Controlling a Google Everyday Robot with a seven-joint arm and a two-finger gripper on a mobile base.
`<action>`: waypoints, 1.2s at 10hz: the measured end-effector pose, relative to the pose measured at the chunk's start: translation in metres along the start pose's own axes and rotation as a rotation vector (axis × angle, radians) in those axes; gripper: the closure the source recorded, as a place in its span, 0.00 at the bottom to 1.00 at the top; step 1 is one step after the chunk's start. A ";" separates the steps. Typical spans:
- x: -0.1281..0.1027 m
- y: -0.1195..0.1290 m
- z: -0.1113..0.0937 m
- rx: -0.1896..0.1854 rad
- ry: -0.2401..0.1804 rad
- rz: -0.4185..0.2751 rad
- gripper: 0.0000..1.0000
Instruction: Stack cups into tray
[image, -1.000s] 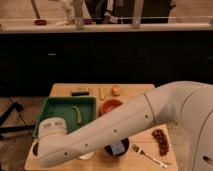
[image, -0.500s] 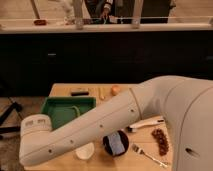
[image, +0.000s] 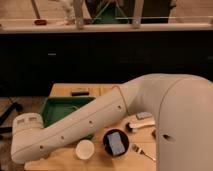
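The green tray (image: 59, 107) lies on the left half of the wooden table, and my white arm (image: 100, 120) crosses over its right and front parts. One white cup (image: 85, 149) stands upright on the table just in front of the tray, below the arm. The arm's wrist end (image: 27, 134) hangs at the lower left, past the tray's front left corner. My gripper is hidden beyond that wrist end and is shut; I cannot see anything in it.
A black bowl with a blue sponge (image: 116, 142) sits right of the white cup. A fork (image: 145, 151) lies near the front right, a pale utensil (image: 137, 125) behind it. A dark flat object (image: 80, 92) rests at the table's back edge.
My arm has swung left across the tray, with its wrist end now past the tray's front left corner. The white cup in front of the tray has come into view.
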 end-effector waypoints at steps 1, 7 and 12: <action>0.003 0.001 0.004 -0.005 -0.002 0.005 1.00; 0.013 0.009 0.020 -0.024 -0.018 0.027 0.91; 0.013 0.010 0.020 -0.024 -0.017 0.028 0.41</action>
